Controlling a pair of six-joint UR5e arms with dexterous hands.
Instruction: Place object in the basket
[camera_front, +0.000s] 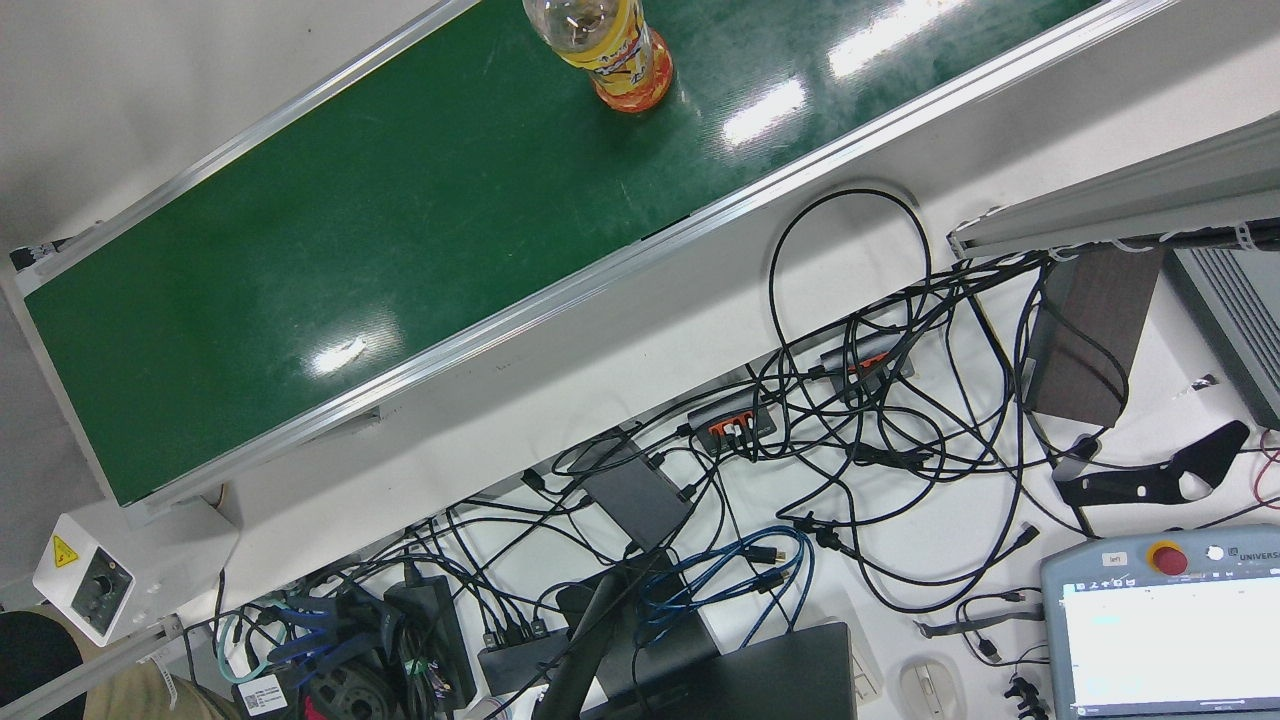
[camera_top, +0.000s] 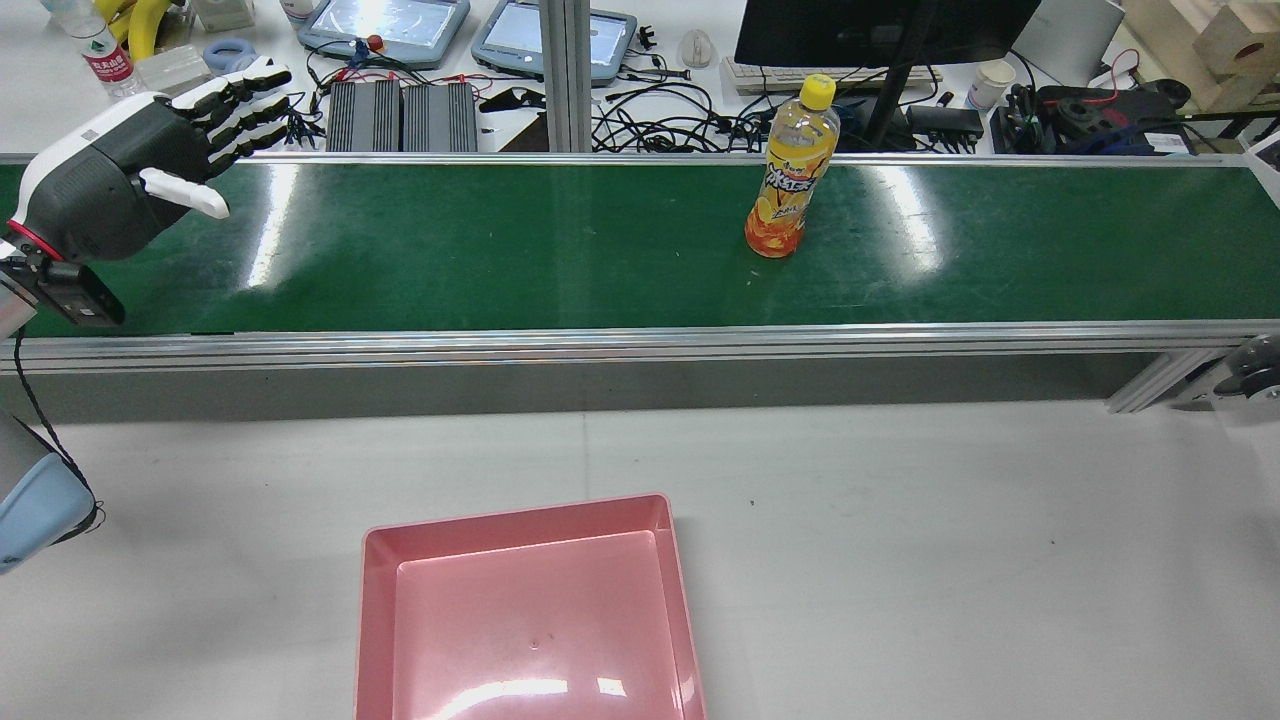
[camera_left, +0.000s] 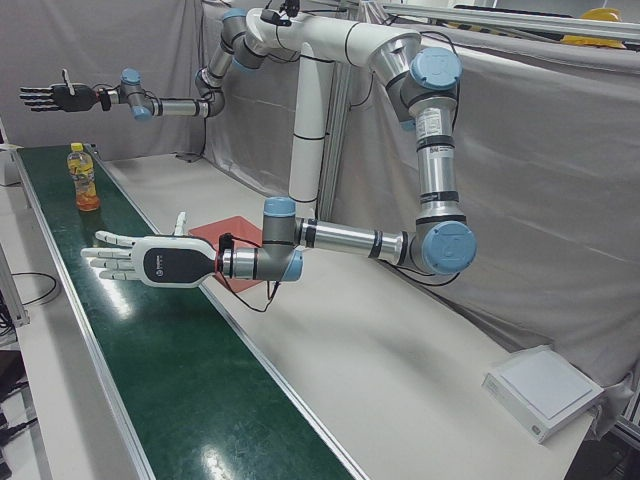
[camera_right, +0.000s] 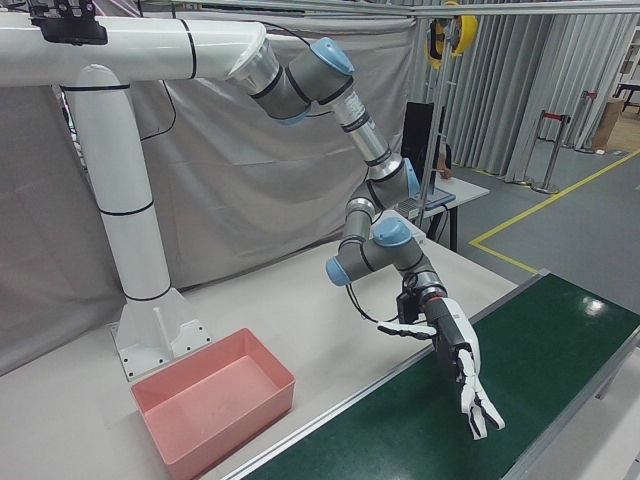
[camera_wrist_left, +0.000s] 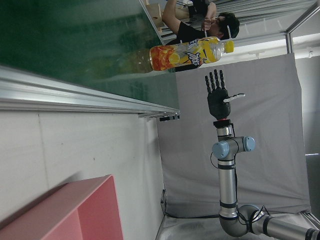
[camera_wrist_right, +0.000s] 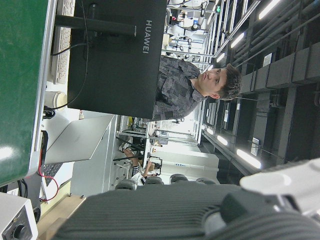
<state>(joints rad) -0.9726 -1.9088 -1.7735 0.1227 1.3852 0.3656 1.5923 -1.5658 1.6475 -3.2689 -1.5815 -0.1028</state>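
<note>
Left hand spread flat, empty, over left end of conveyor belt; right hand likewise spread, empty, raised past bottle.
Bottle upright on belt, right of middle, about midway across its width, well apart from both hands; pink basket empty on table off belt's near edge. Risks, as judged: tall bottle toppled and rolling if clipped by fingertips or gripped high; smooth wall slipping from loose wrap.
</note>
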